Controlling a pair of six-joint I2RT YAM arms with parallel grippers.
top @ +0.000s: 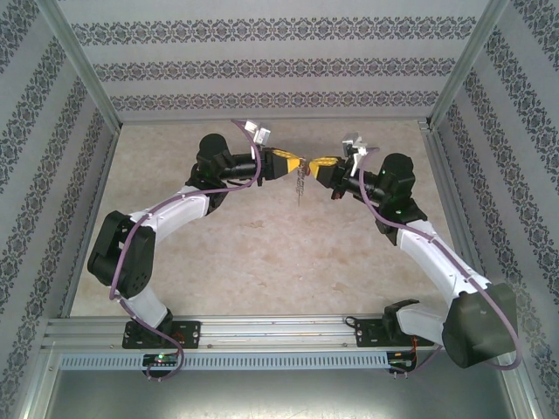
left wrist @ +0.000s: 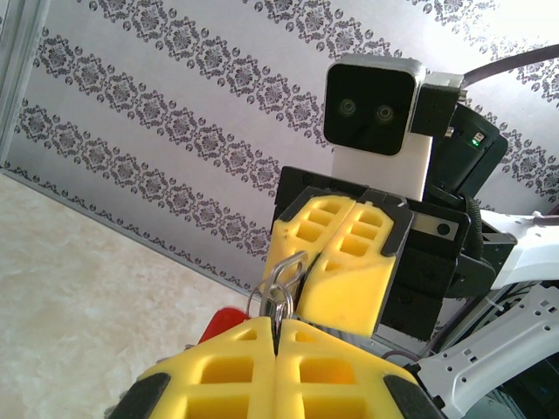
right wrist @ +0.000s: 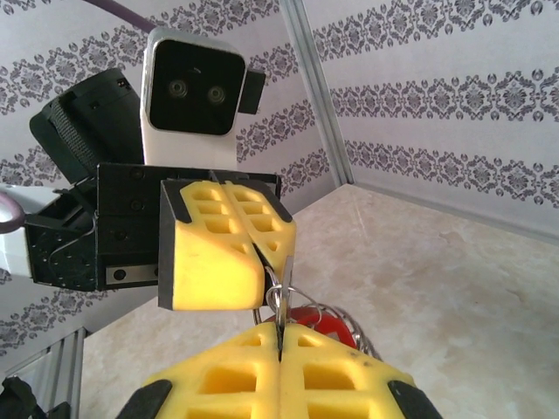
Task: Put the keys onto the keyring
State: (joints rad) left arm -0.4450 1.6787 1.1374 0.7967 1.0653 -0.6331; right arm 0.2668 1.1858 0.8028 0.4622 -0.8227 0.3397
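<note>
Both arms meet tip to tip above the middle of the table. The keyring (top: 300,183) hangs between them as a small bunch of metal. My left gripper (top: 294,163) (left wrist: 278,325) is shut on silvery wire loops of the keyring (left wrist: 281,284). My right gripper (top: 312,162) (right wrist: 279,332) is shut on a flat metal edge of the keyring (right wrist: 281,279). The key's red head (left wrist: 223,321) (right wrist: 323,321) hangs just under the jaws among the wire clips; its shaft is hidden. The opposite arm's yellow fingers (left wrist: 349,262) (right wrist: 218,262) are closed right in front of each wrist camera.
The beige tabletop (top: 262,253) lies below the arms. Patterned walls with metal corner posts (top: 87,78) enclose it at the back and sides. An aluminium rail (top: 262,332) with both arm bases runs along the near edge.
</note>
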